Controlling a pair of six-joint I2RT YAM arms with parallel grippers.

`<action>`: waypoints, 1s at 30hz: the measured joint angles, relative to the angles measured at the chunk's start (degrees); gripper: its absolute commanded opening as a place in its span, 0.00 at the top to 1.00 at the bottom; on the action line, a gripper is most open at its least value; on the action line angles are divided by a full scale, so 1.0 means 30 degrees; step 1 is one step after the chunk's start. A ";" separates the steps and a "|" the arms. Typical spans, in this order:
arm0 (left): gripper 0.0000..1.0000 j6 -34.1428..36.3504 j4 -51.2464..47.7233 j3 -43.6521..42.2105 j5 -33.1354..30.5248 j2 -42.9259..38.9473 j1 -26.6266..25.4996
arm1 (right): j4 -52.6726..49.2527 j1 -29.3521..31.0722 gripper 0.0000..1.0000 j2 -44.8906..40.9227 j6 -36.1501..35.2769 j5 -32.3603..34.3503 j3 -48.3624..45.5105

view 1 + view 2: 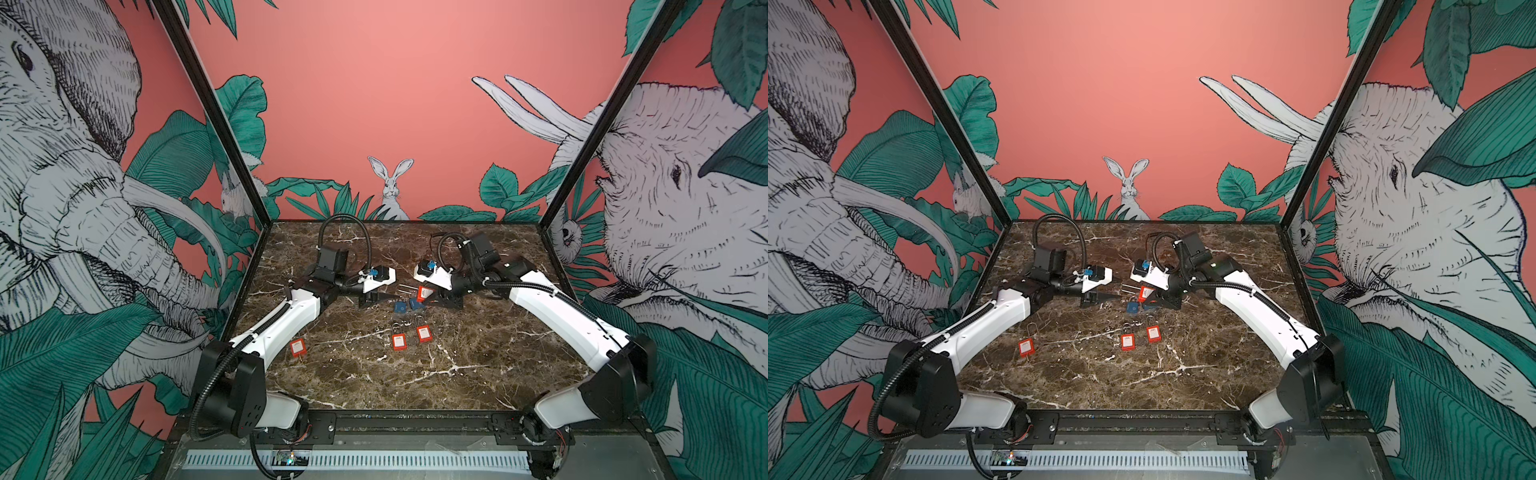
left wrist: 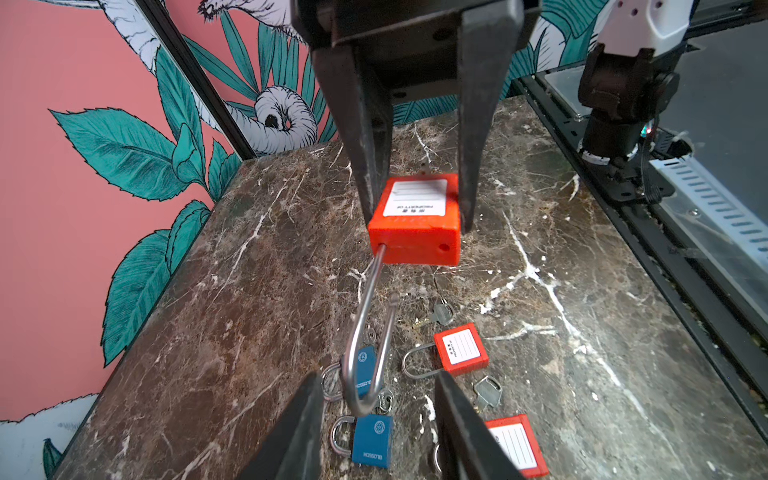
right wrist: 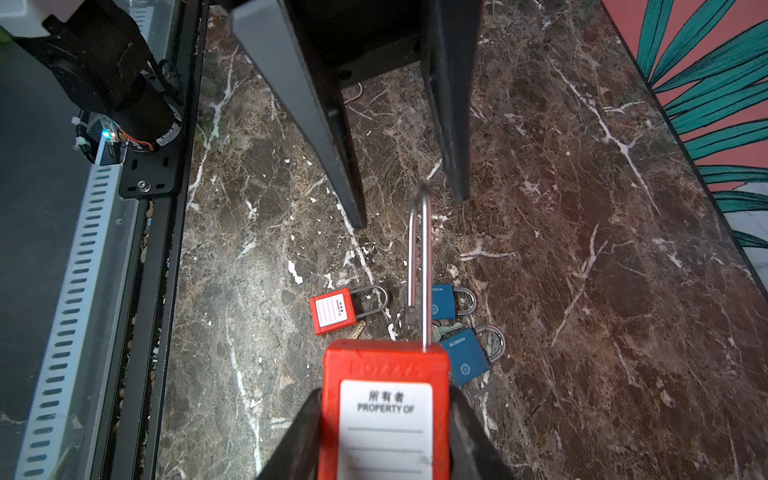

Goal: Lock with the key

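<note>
Horizontally, right arm (image 1: 540, 299) reaches inward, jaws clamping the red padlock (image 3: 384, 415); left arm (image 1: 291, 316) opposite, jaws agape around its shackle (image 3: 426, 270).

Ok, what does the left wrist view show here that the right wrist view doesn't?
Left wrist only: the empty shackle hole in the held red padlock, and a second loose red padlock. Right wrist only: the left arm's base. Both: the right gripper clamping that padlock, its open shackle reaching between the left gripper's parted fingers, with one loose red padlock and two blue padlocks below.
</note>
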 measured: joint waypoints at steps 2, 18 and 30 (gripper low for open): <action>0.64 -0.0255 0.0102 0.0000 0.0036 0.0007 -0.0007 | -0.0029 0.0000 0.79 0.0000 -0.0051 -0.0029 0.0000; 1.00 -0.0423 -0.0933 0.0845 0.1443 0.1173 -0.0160 | -0.0197 0.0000 0.54 -0.0029 -0.0860 0.0073 0.0000; 1.00 -0.4721 0.2543 -0.0087 0.2987 0.1639 -0.0277 | 0.0189 -0.0168 0.19 -0.1821 -0.1596 0.2208 -0.1013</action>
